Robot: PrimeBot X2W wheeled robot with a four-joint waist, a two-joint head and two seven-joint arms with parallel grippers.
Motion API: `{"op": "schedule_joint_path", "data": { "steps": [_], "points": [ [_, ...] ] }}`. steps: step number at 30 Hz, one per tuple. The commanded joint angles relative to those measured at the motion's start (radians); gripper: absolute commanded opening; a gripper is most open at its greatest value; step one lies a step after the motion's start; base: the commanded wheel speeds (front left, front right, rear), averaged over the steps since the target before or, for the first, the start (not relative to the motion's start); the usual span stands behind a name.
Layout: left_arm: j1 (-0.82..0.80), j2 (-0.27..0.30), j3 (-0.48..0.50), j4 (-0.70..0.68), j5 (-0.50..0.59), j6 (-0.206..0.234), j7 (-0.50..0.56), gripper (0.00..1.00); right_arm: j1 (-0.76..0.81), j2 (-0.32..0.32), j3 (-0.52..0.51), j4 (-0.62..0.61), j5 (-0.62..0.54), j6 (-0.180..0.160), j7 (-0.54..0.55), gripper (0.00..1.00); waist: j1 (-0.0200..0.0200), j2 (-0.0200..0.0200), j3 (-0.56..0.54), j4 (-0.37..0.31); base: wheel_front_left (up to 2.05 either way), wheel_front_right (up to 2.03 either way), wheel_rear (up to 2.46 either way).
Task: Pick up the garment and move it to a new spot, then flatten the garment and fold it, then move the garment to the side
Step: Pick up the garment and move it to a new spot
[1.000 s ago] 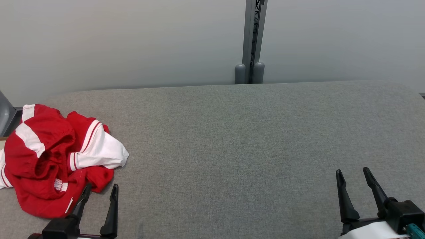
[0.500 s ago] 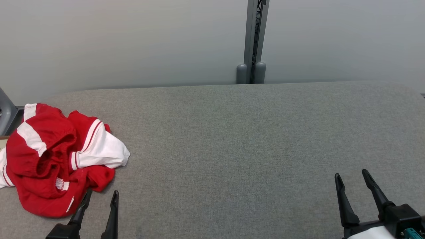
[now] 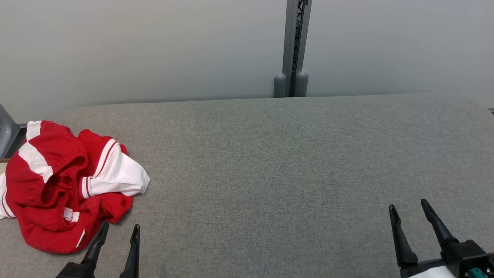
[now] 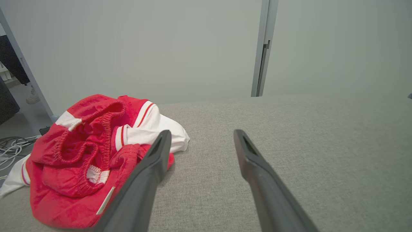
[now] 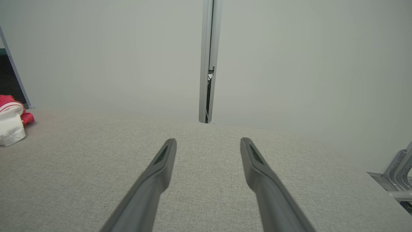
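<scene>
**Garment heaped at nine o'clock, both grippers empty**

We see the red-and-white garment [image 3: 65,189] crumpled on the grey surface [image 3: 270,173], at its nine o'clock edge. Our left gripper [image 3: 120,226] hovers just beside the near hem, jaws apart, holding nothing. The right gripper [image 3: 408,204] (well apart, at four o'clock) gapes likewise. The left wrist view adds an elastic waistband [image 4: 107,129] and floor cables [image 4: 11,143]; the right wrist view adds a metal bracket [image 5: 397,170].

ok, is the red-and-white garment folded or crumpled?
Crumpled: the red-and-white fabric garment lies in a bunched heap, elastic waistband twisted, at the left of the grey table.
</scene>
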Motion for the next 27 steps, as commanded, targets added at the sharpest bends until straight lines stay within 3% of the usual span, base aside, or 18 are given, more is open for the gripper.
{"op": "schedule_joint_path", "data": {
  "steps": [1, 10, 27],
  "points": [
    [-0.003, 0.007, 0.001, 0.002, -0.010, -0.001, -0.005, 1.00, 0.002, -0.008, -0.004, 0.003, 0.008, 0.002, -0.007, 1.00, 0.0000, 0.0000, 0.000, 0.000, 0.00, 0.00, 0.00],
    [-0.012, 0.010, -0.005, 0.008, -0.015, -0.001, -0.005, 1.00, 0.005, -0.008, 0.014, -0.002, 0.012, 0.002, -0.007, 1.00, 0.0000, 0.0000, -0.003, 0.031, 0.00, 0.00, 0.00],
    [0.023, 0.015, 0.049, 0.016, -0.033, -0.001, -0.004, 1.00, -0.013, -0.008, 0.100, 0.003, 0.032, 0.002, -0.006, 1.00, 0.0000, 0.0000, -0.014, 0.281, 0.00, 0.00, 0.00]
  ]
}}
